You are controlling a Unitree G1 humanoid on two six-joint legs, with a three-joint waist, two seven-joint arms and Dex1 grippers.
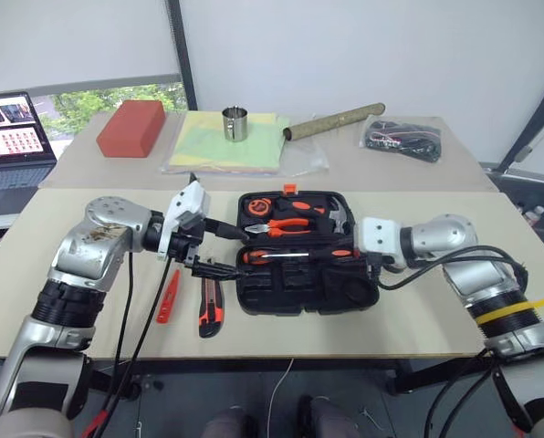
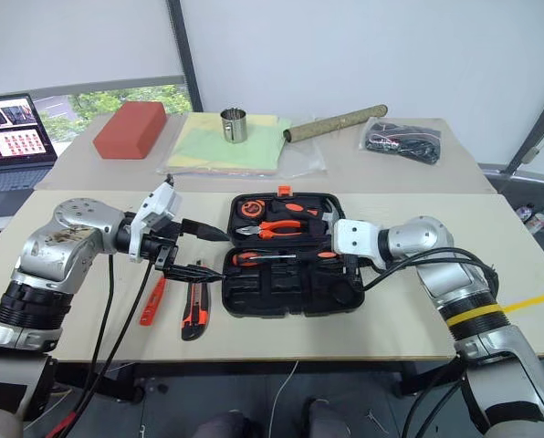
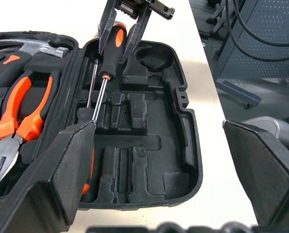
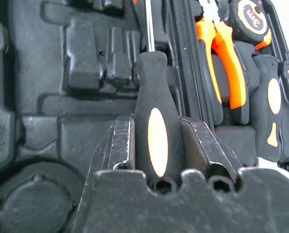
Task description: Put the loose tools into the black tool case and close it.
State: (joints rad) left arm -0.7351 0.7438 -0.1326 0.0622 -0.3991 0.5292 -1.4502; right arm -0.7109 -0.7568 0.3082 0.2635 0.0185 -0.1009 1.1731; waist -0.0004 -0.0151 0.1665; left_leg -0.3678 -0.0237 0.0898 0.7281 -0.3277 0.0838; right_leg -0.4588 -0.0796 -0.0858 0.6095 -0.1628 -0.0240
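screwdriver [image 4: 153, 121] between right pincer [image 4: 156, 145] fingers

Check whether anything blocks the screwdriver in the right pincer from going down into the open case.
Another screwdriver may. The right pincer grips the screwdriver by its handle directly over the black tool case; the other one already lies in the moulded slots beneath it, and the left pincer stands open beside the case.

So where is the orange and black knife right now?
The utility knife lies on the table, just left of the open black tool case, with a small flat orange tool on its other side.

A partial "3" marks the tape measure [image 4: 251, 19] face.
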